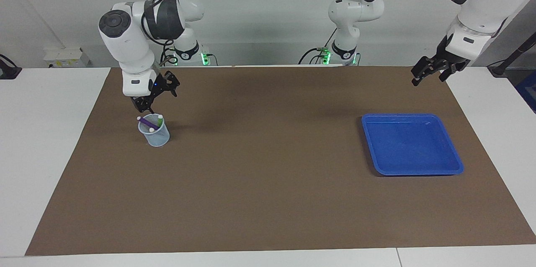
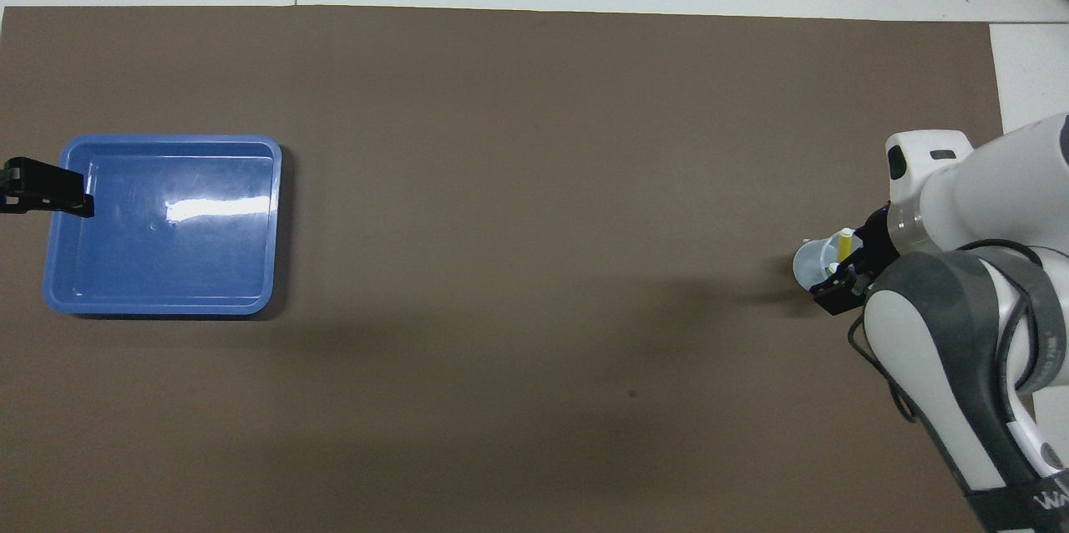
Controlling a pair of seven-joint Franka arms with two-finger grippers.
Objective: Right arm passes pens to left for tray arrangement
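A small translucent cup (image 1: 154,132) stands on the brown mat toward the right arm's end. It holds the purple pen (image 1: 147,122), lying slanted across the rim, and the green pen (image 1: 159,118). The yellow pen (image 2: 845,246) shows in the overhead view, where the right arm hides most of the cup (image 2: 808,266). My right gripper (image 1: 153,100) is open, points almost straight down, and hangs well above the cup's rim, holding nothing. The blue tray (image 1: 412,169) lies empty toward the left arm's end. My left gripper (image 1: 428,76) is open and waits, raised over the tray's outer rim (image 2: 53,220).
The brown mat (image 1: 268,183) covers most of the white table. The right arm's elbow and black cable (image 2: 944,349) hang over the mat's edge beside the cup.
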